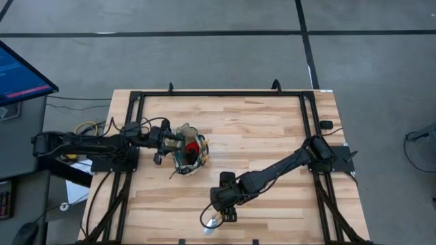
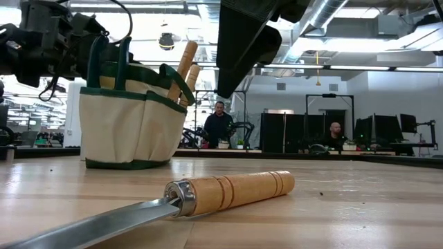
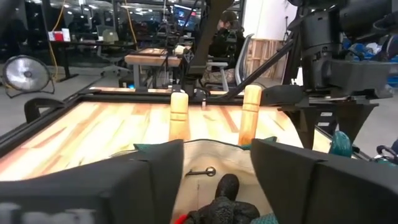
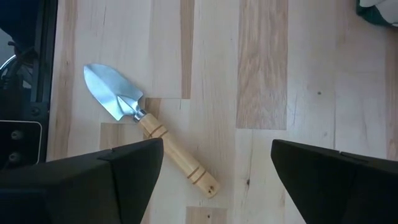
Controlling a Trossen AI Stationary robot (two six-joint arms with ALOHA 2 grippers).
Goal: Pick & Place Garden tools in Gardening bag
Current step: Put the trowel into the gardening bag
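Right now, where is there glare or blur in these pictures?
Low view: bright ceiling lights wash out the room behind the bag, and the near trowel blade is blurred. Right wrist view: the trowel blade is evenly lit and sharp. High view: even light, no glare.

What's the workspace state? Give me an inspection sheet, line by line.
Surface: wooden table inside a black frame.
Job's things: bag upright, two wooden handles sticking out, a red tool inside; one trowel lying flat on the table.
Clutter: nothing seen.
Claws: left claw open at the bag's rim; right claw open above the trowel, not touching.
Cables: bundles run along both arms; loose wires at the table's left edge.
Surroundings: monitor at left; two people behind.
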